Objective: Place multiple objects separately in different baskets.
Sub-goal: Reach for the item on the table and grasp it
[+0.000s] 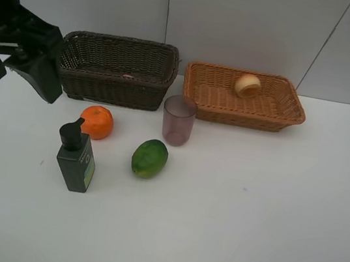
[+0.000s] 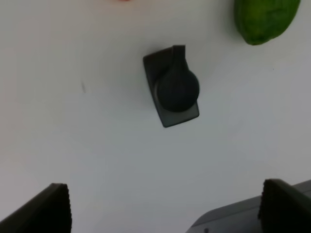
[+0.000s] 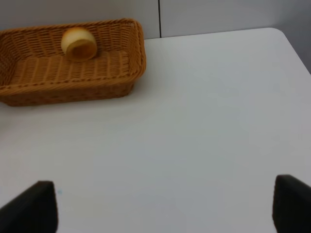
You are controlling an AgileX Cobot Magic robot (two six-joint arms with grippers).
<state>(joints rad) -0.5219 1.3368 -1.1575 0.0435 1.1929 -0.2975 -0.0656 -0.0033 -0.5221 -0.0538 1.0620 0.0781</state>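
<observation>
Wicker on both sides at the far edge of the white worktop (image 1: 267,217): the dark brown basket (image 1: 114,89) on the left and the orange-tan basket (image 1: 243,118) on the right, with the peach (image 1: 248,85) lying near its far wall. The mauve cup (image 1: 178,120) stands upright just in front of the gap between them. The tangerine (image 1: 96,122) lies close to the brown basket's front wall, with the pump bottle (image 1: 76,159) upright just nearer. The green fruit (image 1: 150,158) lies to their right, apart from both. The left tool (image 2: 167,208) is spread wide and empty, left of the brown basket. The right tool (image 3: 163,206) is spread too, holding nothing, over bare worktop near and right of the tan basket.
</observation>
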